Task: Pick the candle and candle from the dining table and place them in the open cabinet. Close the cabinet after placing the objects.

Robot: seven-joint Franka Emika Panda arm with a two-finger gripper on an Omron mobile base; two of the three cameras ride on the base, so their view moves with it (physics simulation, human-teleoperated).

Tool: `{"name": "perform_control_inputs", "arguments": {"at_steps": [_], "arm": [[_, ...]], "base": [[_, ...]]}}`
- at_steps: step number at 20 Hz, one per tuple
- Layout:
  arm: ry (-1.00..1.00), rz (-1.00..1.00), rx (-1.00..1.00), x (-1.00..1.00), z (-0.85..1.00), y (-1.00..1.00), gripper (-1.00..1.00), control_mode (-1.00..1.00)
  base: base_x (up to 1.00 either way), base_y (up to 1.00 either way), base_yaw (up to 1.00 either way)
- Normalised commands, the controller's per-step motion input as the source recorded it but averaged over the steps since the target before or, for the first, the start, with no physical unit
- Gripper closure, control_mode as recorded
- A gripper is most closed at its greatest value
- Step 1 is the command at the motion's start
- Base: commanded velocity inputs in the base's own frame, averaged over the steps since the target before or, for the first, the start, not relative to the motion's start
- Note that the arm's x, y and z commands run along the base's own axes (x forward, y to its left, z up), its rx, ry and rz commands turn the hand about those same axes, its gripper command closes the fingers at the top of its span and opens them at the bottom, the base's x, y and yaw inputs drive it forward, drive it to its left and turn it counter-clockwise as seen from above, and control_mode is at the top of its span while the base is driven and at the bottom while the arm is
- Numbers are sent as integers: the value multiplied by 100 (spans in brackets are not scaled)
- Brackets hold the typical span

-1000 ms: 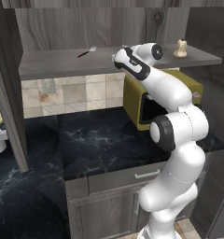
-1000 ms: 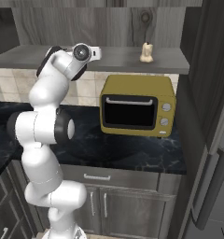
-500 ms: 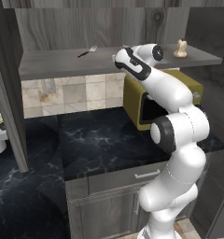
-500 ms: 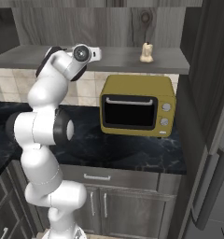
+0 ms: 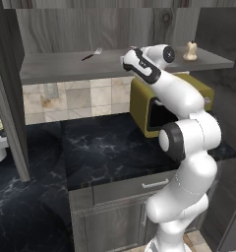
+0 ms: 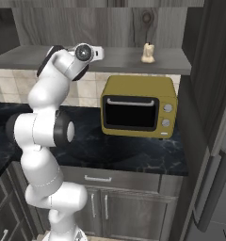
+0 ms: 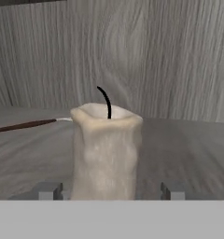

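Note:
A cream lumpy candle [image 7: 107, 154] with a black wick stands upright on the flat grey shelf of the cabinet [image 7: 188, 149]. My gripper [image 7: 110, 190] is open around it, and a gap shows between the wax and each of the fingertips [image 7: 48, 190]. From the base, my hand [image 6: 97, 52] reaches in over the shelf's [image 5: 56, 66] front edge and the arm hides this candle. A second candle [image 5: 190, 51] [image 6: 148, 52] stands at the shelf's right end, well apart from the gripper. The dining table is out of view.
A thin dark-handled utensil [image 5: 92, 54] [image 7: 25, 125] lies on the shelf to the left of my hand. A yellow microwave [image 6: 138, 106] sits under the shelf on a black marbled counter [image 5: 110, 152]. Cabinet doors stand open at the left [image 5: 9, 98] and right [image 6: 213, 70].
The arm has moved slightly; both candles stay where they were. The jaws have come apart from the candle on the shelf.

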Motion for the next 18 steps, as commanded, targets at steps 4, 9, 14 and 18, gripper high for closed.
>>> {"name": "perform_control_inputs", "arguments": {"at_steps": [4,9,14,18], "arm": [[0,0,0,-8,0,-25,-100,-100],[0,0,0,-13,0,-10,-100,-100],[0,0,0,-36,0,0,-100,-100],[0,0,0,-77,4,0,-100,-100]], "base": [[0,0,0],[0,0,0],[0,0,0],[0,0,0]]}}
